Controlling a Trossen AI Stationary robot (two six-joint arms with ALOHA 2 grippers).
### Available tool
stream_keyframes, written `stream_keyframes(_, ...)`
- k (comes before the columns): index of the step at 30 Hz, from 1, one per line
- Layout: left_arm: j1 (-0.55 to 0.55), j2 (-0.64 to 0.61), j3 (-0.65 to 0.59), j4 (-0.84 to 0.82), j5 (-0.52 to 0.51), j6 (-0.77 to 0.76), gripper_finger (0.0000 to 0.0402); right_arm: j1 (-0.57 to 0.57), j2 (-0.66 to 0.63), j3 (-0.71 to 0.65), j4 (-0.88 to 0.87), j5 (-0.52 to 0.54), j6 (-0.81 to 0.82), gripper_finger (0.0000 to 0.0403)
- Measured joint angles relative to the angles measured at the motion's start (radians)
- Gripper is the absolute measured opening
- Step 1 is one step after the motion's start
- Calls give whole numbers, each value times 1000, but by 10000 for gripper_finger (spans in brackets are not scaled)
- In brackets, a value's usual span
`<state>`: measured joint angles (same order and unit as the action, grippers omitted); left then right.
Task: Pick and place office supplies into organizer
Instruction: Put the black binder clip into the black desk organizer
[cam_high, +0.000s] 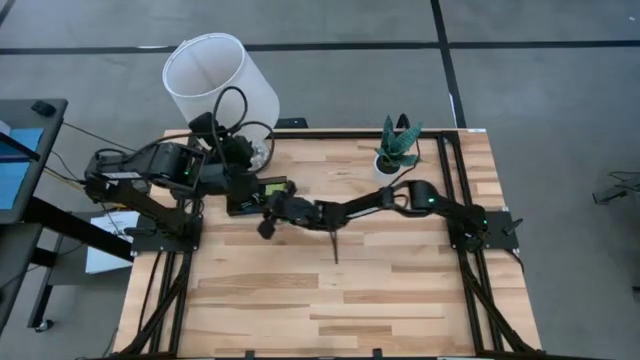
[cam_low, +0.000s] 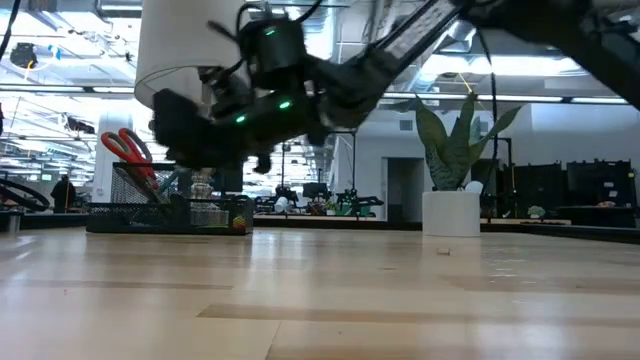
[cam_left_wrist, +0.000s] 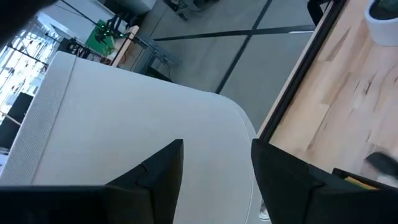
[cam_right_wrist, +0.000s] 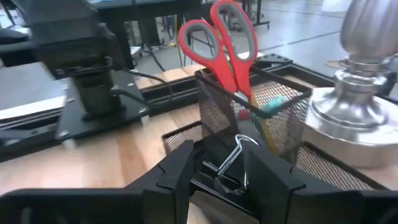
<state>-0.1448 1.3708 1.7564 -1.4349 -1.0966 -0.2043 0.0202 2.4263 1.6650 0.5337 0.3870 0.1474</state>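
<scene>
Wooden table (cam_high: 400, 290), binder clip (cam_right_wrist: 233, 163) between right end effector (cam_right_wrist: 217, 171) fingers

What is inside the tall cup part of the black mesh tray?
Red-handled scissors stand handles-up in the organizer's tall mesh cup, with some colourful bits beside them. The blades and the cup's bottom are hidden by the mesh.

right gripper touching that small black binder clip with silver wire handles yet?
Touching. In the right wrist view the right gripper has its two dark fingers closed on the small black binder clip, wire handles poking up between them, over the black mesh organizer.
</scene>
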Motion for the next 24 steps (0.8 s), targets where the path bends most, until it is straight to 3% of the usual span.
stream_keyframes(9, 0, 0, 0, -60, 26, -20, 182, -35, 144, 305, -192, -53, 17, 133)
stream_keyframes(16, 0, 1, 0, -72, 24, -27, 182, -50, 150, 333, -263, -92, 18, 132)
stream_keyframes(24, 0, 1, 0, -72, 24, -29, 182, -51, 150, 333, -263, -91, 18, 193)
